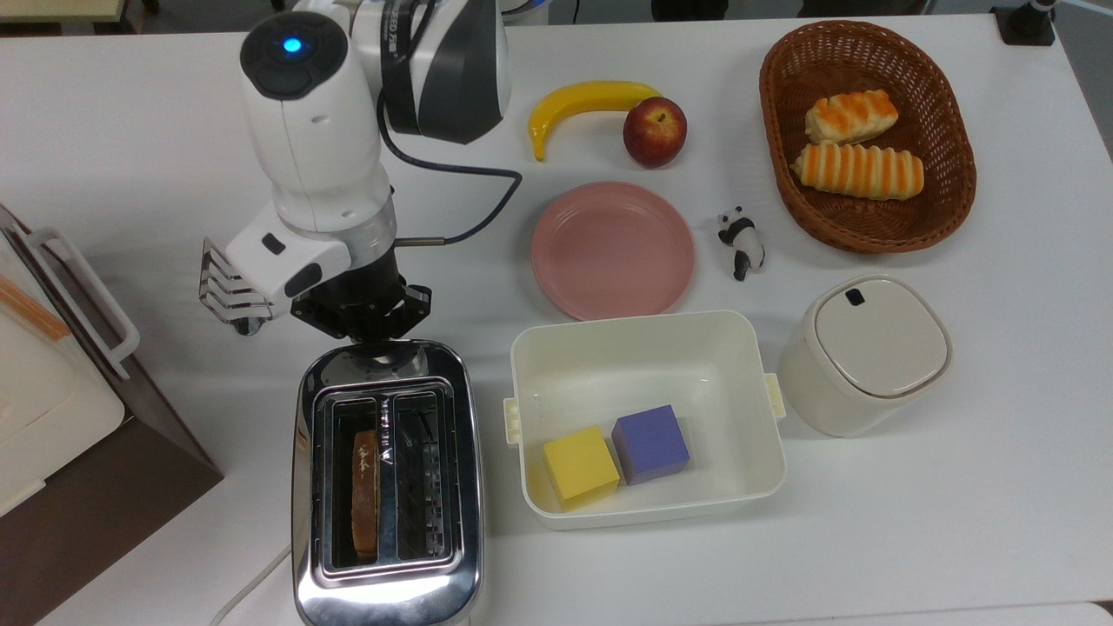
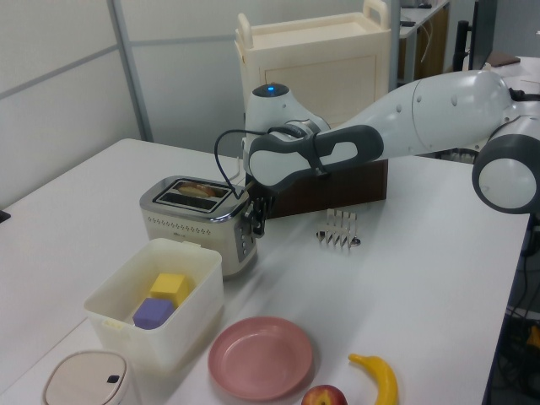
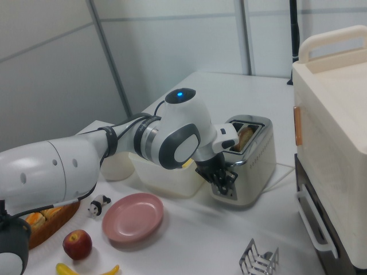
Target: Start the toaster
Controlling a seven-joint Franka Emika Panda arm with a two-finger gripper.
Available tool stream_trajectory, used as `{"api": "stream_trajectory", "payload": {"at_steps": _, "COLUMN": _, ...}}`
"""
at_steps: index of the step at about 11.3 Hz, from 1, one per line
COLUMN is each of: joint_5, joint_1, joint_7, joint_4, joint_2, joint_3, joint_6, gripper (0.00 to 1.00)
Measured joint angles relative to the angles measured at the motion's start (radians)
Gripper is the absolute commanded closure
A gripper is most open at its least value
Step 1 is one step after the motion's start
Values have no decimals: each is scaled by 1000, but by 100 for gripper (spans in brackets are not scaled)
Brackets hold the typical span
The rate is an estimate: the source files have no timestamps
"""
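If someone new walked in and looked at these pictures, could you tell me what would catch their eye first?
Most likely the big white robot arm reaching across the table, its gripper low at the end face of the chrome toaster, which has a bread slice sunk into one slot. After that, the colour: a yellow block and a purple block in the white tub, and the pink plate beside it.

White table (image 1: 956, 487) carries banana (image 1: 584, 103), apple (image 1: 654, 131), pink plate (image 1: 612, 249), panda figurine (image 1: 741, 241), bread basket (image 1: 948, 204), lidded canister (image 1: 863, 352), and tub (image 1: 539, 348) holding two cubes.
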Motion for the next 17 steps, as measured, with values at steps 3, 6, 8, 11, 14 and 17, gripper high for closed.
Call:
{"api": "stream_trajectory", "payload": {"at_steps": 3, "joint_5": -9, "joint_1": 0, "joint_7": 0, "joint_4": 0, "joint_2": 15, "joint_3": 0, "joint_6": 5, "gripper": 100}}
{"api": "stream_trajectory", "payload": {"at_steps": 6, "joint_5": -45, "joint_1": 3, "joint_7": 0, "joint_4": -1, "joint_2": 29, "joint_3": 3, "joint_6": 12, "gripper": 100}}
{"api": "stream_trajectory", "payload": {"at_steps": 8, "joint_5": -48, "joint_1": 3, "joint_7": 0, "joint_4": -15, "joint_2": 27, "joint_3": 3, "joint_6": 31, "gripper": 100}}
{"api": "stream_trajectory", "payload": {"at_steps": 11, "joint_5": -48, "joint_1": 3, "joint_7": 0, "joint_4": -17, "joint_2": 22, "joint_3": 3, "joint_6": 36, "gripper": 98}}
{"api": "stream_trajectory", "payload": {"at_steps": 14, "joint_5": -48, "joint_1": -1, "joint_7": 0, "joint_4": -7, "joint_2": -8, "joint_3": -6, "joint_6": 64, "gripper": 97}}
{"api": "stream_trajectory", "payload": {"at_steps": 17, "joint_5": -48, "joint_1": -1, "joint_7": 0, "joint_4": -3, "joint_2": -98, "joint_3": -6, "joint_6": -82, "gripper": 88}}
